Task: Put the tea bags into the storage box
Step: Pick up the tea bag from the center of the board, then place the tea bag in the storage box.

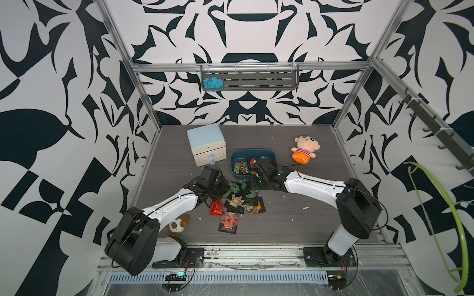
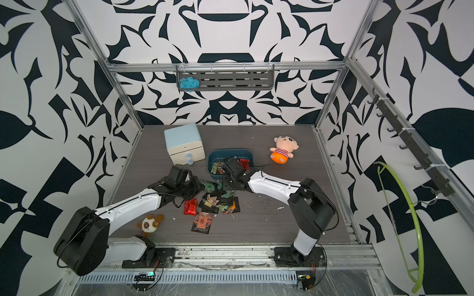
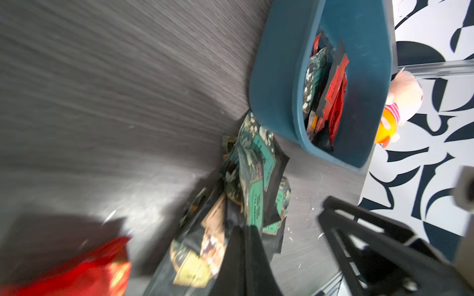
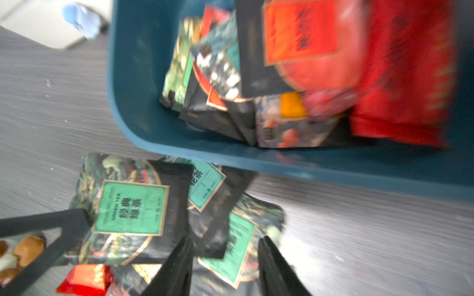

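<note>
Two claws of mine hang low and close together over the dark grey wood-grain counter [image 1: 295, 220], at the loose heap of small flat foil tea bags [image 1: 243, 201]. My left claw [image 3: 245, 232] is clenched, its black fingers [image 3: 238, 261] pressed together at the edge of a black sachet with a green label [image 3: 192, 271]. The wrist view is too blurred to tell whether it pinches that foil. My right claw [image 4: 225, 242] is released, with a clear gap between its two prongs [image 4: 177, 269] and nothing gripped. Beneath it lie overlapping black sachets with green labels [image 4: 130, 207], one reading green tea. Just beyond my right claw sits the shallow dark teal-blue plastic storage box [image 1: 254, 152] with rounded corners, its near wall right against those green-labelled sachets. Inside it lies a jumble of red, black, orange and green sachets [image 4: 302, 43]. A shiny red sachet [image 1: 215, 206] lies on the counter just behind my left claw, and a black sachet with an orange label [image 1: 229, 222] lies alone further back towards my bases. Past my left claw stands a pale blue and cream two-drawer cabinet [image 1: 206, 143]. Well beyond my right claw lies a pink plush doll in orange shorts [image 1: 305, 150]. A small brown-and-white plush toy [image 1: 177, 225] sits far behind my left claw.
</note>
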`<state>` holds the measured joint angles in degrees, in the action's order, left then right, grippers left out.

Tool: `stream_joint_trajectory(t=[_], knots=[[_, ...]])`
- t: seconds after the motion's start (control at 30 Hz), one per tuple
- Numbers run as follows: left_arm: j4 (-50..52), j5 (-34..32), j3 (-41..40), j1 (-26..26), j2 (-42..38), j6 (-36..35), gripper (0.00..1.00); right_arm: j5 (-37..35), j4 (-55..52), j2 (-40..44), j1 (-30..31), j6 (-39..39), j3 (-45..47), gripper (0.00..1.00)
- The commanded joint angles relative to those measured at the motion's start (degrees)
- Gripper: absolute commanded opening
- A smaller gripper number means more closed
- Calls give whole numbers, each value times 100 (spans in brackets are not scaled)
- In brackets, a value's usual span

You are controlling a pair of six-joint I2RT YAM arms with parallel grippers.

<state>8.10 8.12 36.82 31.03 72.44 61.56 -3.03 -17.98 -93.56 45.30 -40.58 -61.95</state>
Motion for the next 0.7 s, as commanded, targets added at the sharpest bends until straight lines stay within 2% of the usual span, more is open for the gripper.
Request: stream_joint_trajectory(t=[0.0, 0.2, 0.33, 0.5, 0.67], knots=[[938, -225, -28, 0, -532, -298, 0, -591, -162, 502, -73, -116, 192, 48], [1819, -441, 714, -3, -1090, -673, 0, -1192, -233, 1291, -235, -284, 720, 49], [1810, -409, 1324, -1, -950, -897, 0, -1405, -175, 1799, -382, -465, 1145, 49], [1291, -151, 2051, 0, -51, -1132, 0, -1420, -94, 2380, -570, -473, 1630, 50], [848, 252, 2987, 60, 1329, -1251, 0, -1389, -161, 2789, -645, -572, 1981, 54]])
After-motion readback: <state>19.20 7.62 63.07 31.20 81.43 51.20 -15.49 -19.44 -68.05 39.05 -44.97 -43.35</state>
